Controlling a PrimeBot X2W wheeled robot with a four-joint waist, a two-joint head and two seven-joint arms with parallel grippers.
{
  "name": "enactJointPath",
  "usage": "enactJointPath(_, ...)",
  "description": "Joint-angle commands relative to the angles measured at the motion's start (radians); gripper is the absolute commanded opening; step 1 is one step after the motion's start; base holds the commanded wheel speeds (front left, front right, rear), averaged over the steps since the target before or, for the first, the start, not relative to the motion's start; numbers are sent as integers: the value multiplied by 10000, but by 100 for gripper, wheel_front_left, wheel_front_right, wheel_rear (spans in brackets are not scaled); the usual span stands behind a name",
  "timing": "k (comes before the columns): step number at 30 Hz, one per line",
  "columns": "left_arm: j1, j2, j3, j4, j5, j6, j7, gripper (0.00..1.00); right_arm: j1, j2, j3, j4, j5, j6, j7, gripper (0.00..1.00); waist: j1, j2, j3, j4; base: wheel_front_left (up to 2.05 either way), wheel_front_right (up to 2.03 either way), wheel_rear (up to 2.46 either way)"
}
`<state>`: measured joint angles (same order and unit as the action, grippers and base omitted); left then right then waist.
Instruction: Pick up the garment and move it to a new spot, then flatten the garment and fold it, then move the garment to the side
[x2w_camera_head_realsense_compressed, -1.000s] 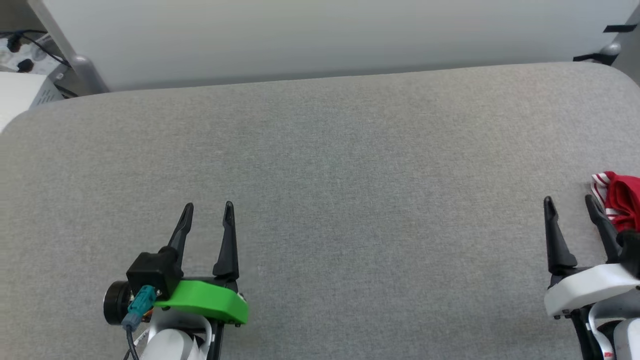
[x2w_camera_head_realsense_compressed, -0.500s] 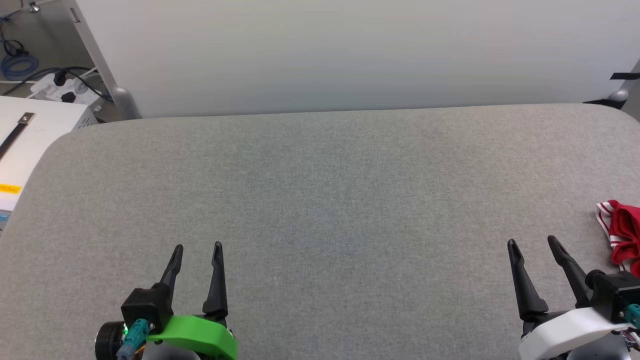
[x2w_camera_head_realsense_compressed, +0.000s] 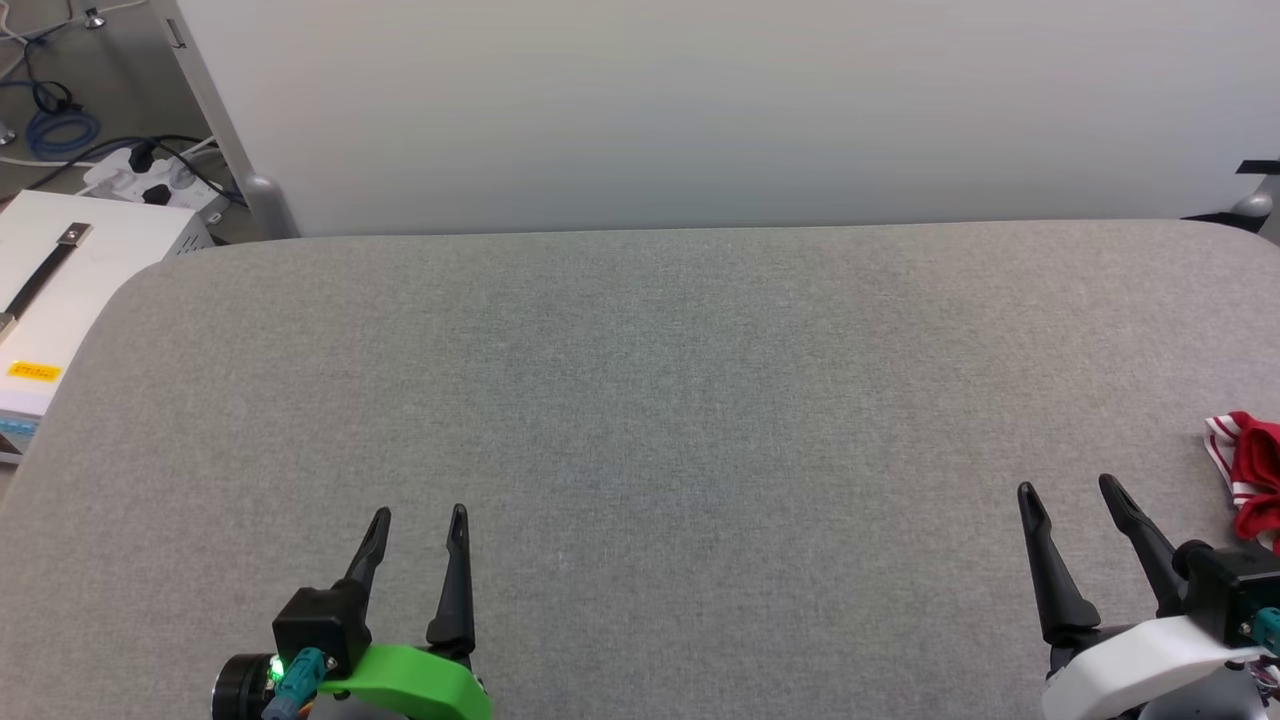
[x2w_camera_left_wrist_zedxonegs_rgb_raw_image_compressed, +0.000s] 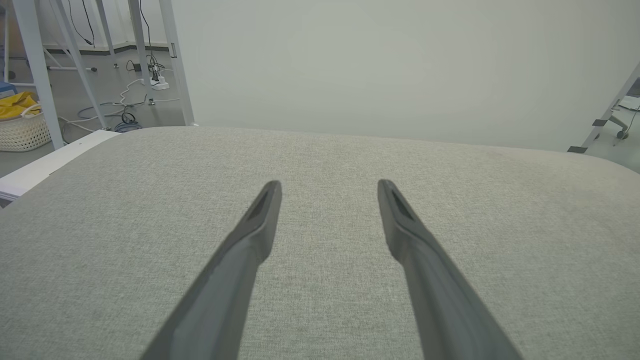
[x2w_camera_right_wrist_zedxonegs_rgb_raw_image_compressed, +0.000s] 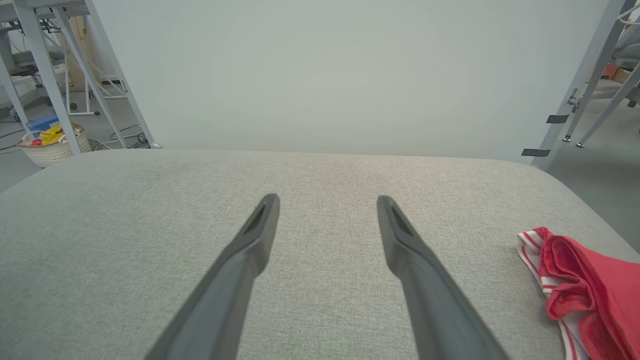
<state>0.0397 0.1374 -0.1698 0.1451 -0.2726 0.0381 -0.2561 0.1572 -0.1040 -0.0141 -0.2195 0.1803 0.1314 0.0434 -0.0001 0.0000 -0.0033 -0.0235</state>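
The garment (x2w_camera_head_realsense_compressed: 1252, 475) is a bunched red piece with red-and-white striped trim, lying at the far right edge of the grey padded table (x2w_camera_head_realsense_compressed: 640, 380); in the right wrist view the garment (x2w_camera_right_wrist_zedxonegs_rgb_raw_image_compressed: 585, 285) sits to the right of my fingers. My right gripper (x2w_camera_head_realsense_compressed: 1068, 486) hovers open just left of it, not touching it, with nothing between the fingers. At the lower left, my left gripper (x2w_camera_head_realsense_compressed: 418, 515) also stands open and empty over bare grey fabric. Both wrist views show the jaws spread wide above the table.
A pale wall panel (x2w_camera_head_realsense_compressed: 700, 110) runs behind the table. A white box (x2w_camera_head_realsense_compressed: 60, 290) and cables (x2w_camera_head_realsense_compressed: 60, 130) lie off the left edge. A white basket (x2w_camera_left_wrist_zedxonegs_rgb_raw_image_compressed: 22, 132) with yellow cloth stands on the floor at left, and metal frame legs (x2w_camera_right_wrist_zedxonegs_rgb_raw_image_compressed: 580, 85) rise at right.
The head view has tilted, so the table and both grippers sit lower in frame. The garment lies where it was. Both grippers stay open.
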Motion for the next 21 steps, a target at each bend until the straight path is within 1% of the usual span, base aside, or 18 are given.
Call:
enactJointPath(1,-44,-53,-10,-2,109,-59,-56,100,71,-47,-5,-71,-56,-7,13,100,1,0,48,-5,0,0,0)
enactJointPath(17,-363,-337,200,27,300,-210,-57,100,-62,-257,-47,-134,-77,-7,67,100,1,0,267,66,0,0,0)
enactJointPath(18,-374,-352,214,38,307,-236,-57,0,-65,-265,-60,-128,-73,-7,80,0,1,0,272,78,0,0,0)
enactJointPath(21,-188,-325,159,40,195,-173,20,0,-5,-233,-40,-74,-29,2,61,0,1,0,271,73,0,0,0)
